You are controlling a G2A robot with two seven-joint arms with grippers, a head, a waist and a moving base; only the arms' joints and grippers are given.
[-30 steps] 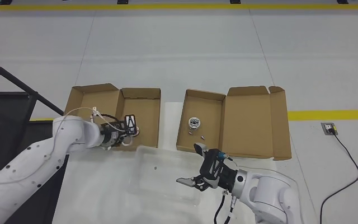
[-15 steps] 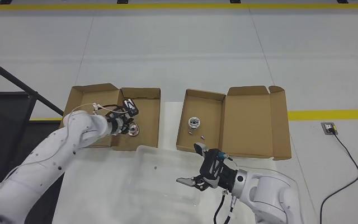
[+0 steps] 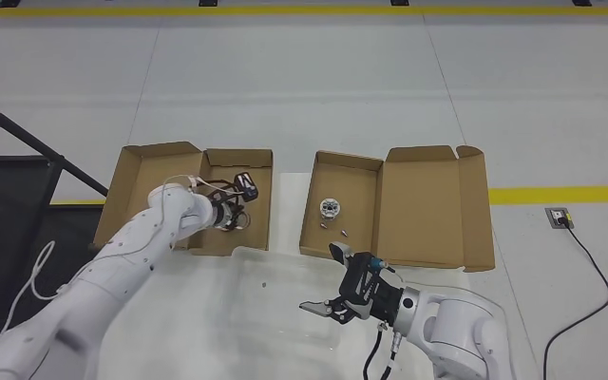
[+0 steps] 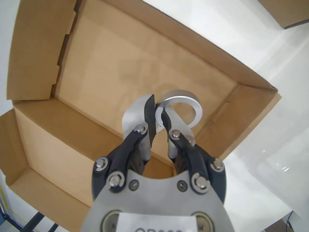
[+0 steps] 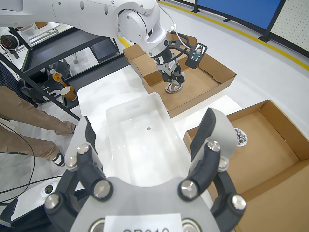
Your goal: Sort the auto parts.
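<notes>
L arm has swung further in over the left box (image 3: 249, 160) vs 1 s ago, wrist now mid-box, not at the near wall. R arm unchanged: right gripper (image 5: 149, 119) wide open, empty, above clear bin (image 3: 249, 258). The left gripper (image 4: 158, 112) is nearly closed, pinching the rim of the metal ring (image 4: 193, 107) well above the box floor. Drop-off looks imminent. One small part (image 5: 148, 128) is left in the bin.

Bright, even light from overhead washes the white worktop (image 5: 96, 92) pale, and shadows stay soft and faint, just a darker band under the walls of the left cardboard box (image 4: 101, 56). A pale sheen lies on the clear bin (image 5: 135, 131) and the metal ring (image 4: 196, 112). Both wrist views bow straight lines near their edges, so the box rims curve.
</notes>
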